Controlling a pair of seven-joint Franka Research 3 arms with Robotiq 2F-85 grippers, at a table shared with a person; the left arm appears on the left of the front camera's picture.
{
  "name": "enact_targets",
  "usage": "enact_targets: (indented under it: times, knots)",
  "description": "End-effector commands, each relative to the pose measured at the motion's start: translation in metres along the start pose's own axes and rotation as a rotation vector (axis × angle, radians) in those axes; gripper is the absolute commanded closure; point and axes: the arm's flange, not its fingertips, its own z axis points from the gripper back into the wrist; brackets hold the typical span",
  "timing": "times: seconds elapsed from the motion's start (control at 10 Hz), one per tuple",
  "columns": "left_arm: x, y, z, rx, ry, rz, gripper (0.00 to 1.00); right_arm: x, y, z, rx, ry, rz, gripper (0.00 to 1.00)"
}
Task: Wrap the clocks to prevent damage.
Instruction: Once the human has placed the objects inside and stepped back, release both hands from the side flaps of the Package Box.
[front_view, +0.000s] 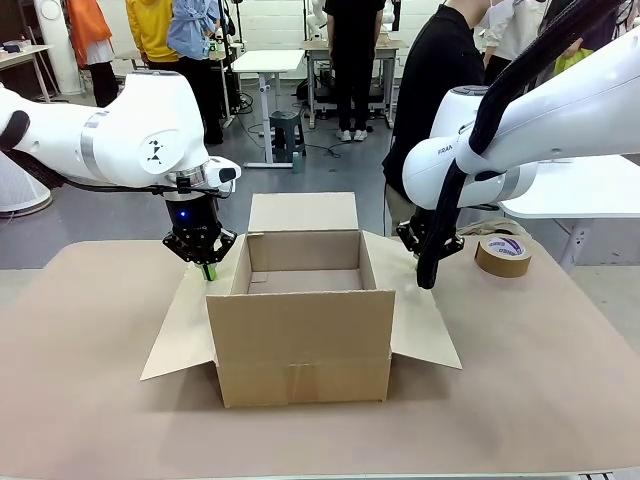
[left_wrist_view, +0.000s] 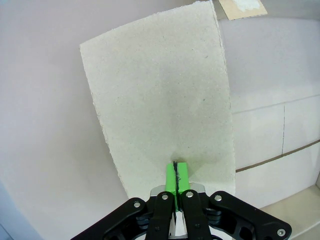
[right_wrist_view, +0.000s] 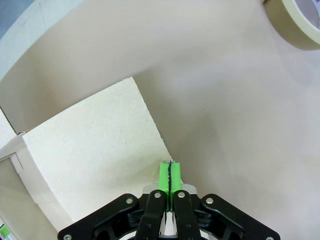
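In front, we are seeing the box (front_view: 300, 340) standing open mid-table with tape (front_view: 503, 256) near it; wrapping is likely not yet starting. Left wrist: the left gripper (left_wrist_view: 176, 175), jaws pressed together, is tipping at the left flap (left_wrist_view: 160, 100). Right wrist: the right gripper (right_wrist_view: 169, 175), likewise closed, is sitting at the right flap (right_wrist_view: 95, 145) edge.

Box (front_view: 300, 345) sits on table (front_view: 530, 400), tape roll (front_view: 502, 256) to its right.
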Motion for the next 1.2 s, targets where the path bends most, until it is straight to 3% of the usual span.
enact_targets:
  times: [0.0,1.1]
  knots:
    - [-0.0005,0.0004,-0.0011,0.002,0.008,0.009,1.0,0.0008,0.0015,0.0008,0.003,-0.001,0.002,0.99]
    - [-0.0005,0.0004,-0.0011,0.002,0.008,0.009,1.0,0.0008,0.0015,0.0008,0.003,-0.001,0.002,0.99]
